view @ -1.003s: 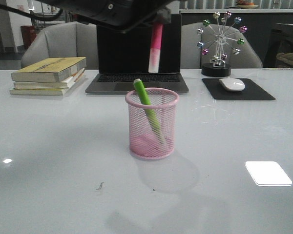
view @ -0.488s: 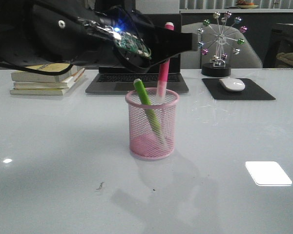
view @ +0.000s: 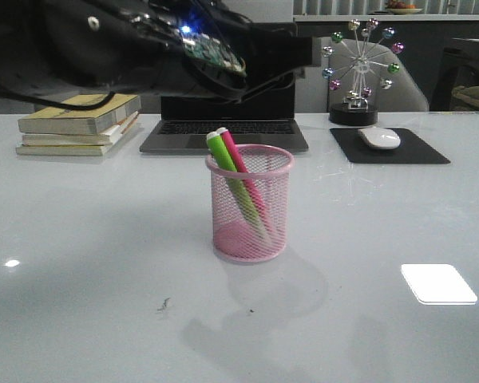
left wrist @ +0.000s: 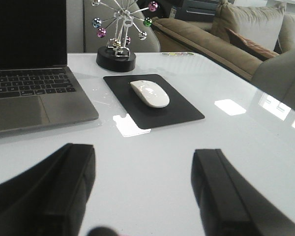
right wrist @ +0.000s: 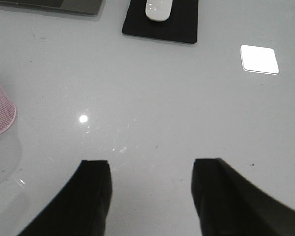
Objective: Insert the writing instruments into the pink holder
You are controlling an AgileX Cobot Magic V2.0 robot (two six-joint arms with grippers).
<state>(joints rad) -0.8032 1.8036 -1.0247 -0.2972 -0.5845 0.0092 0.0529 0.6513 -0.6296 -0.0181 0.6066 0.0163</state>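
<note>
The pink holder (view: 250,209) stands upright in the middle of the table. Both markers lean in it side by side, tops tilted left: the green marker (view: 222,153) and the hot pink marker (view: 235,155). My left gripper (view: 297,53) hangs above and slightly right of the holder, touching neither marker. Seen from its wrist, the left gripper (left wrist: 143,152) is open with only table between the fingers. My right gripper (right wrist: 151,164) is also open and empty over bare table, with the holder's base (right wrist: 0,112) off to one side.
Behind the holder sits an open laptop (view: 223,132). A stack of books (view: 78,124) lies at the back left. At the back right are a white mouse (view: 379,138) on a black pad (view: 419,152) and a ferris-wheel ornament (view: 358,72).
The left gripper carried the pink marker down into the holder, then let go. The marker now leans beside the green one, and the gripper stands open above.
</note>
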